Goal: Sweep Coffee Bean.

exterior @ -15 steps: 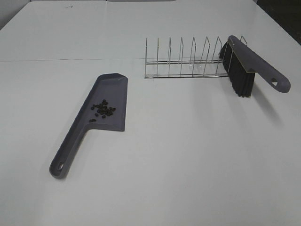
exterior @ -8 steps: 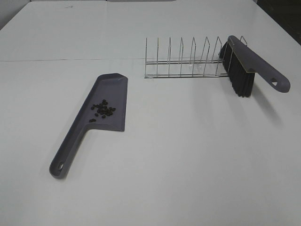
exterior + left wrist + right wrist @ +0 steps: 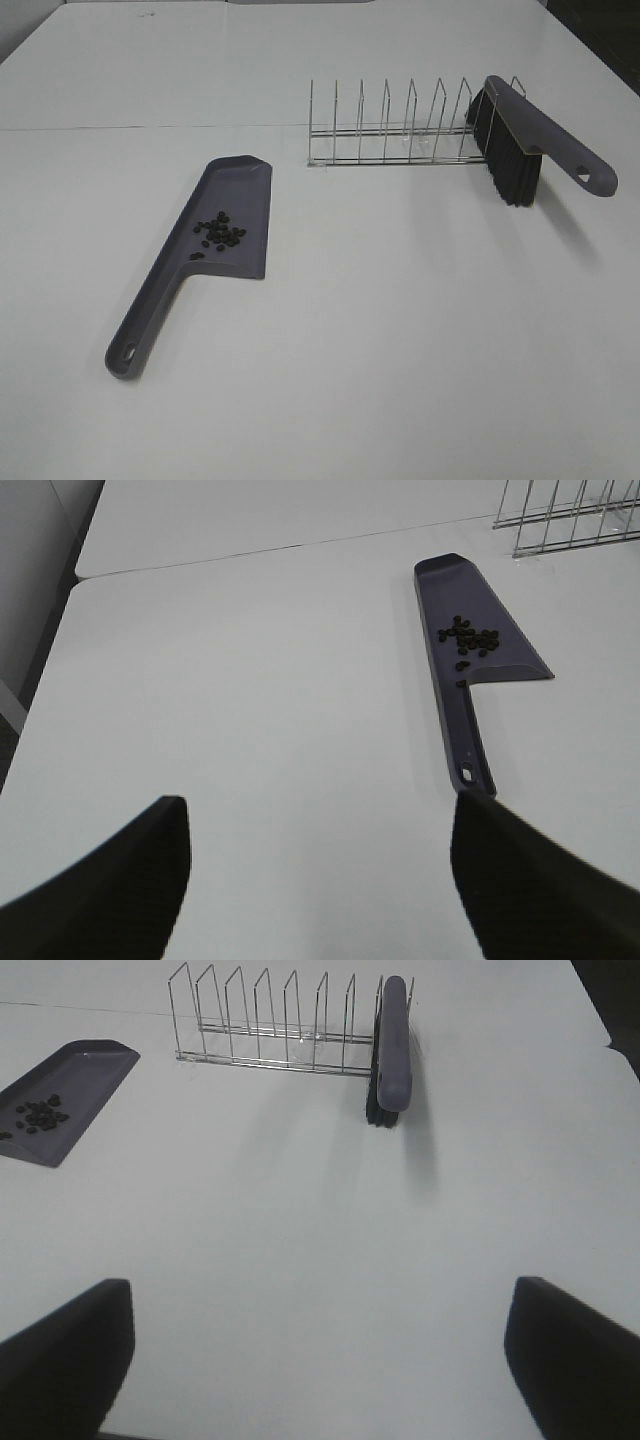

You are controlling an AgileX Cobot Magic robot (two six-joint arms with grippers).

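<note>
Several dark coffee beans point(image 3: 219, 233) lie in a loose cluster inside the grey dustpan point(image 3: 237, 200), which lies flat on the white table with its handle point(image 3: 141, 325) toward the front left. They also show in the left wrist view point(image 3: 468, 638) and the right wrist view point(image 3: 38, 1115). The grey brush point(image 3: 530, 130) with black bristles stands in the last slot of the wire rack point(image 3: 395, 130). My left gripper point(image 3: 320, 880) is open and empty, well short of the dustpan handle point(image 3: 467, 750). My right gripper point(image 3: 320, 1360) is open and empty, well short of the brush point(image 3: 392, 1045).
The wire rack point(image 3: 270, 1025) stands at the back right of the table. A seam point(image 3: 150, 128) runs across the table behind the dustpan. The table's left edge point(image 3: 40, 680) shows in the left wrist view.
</note>
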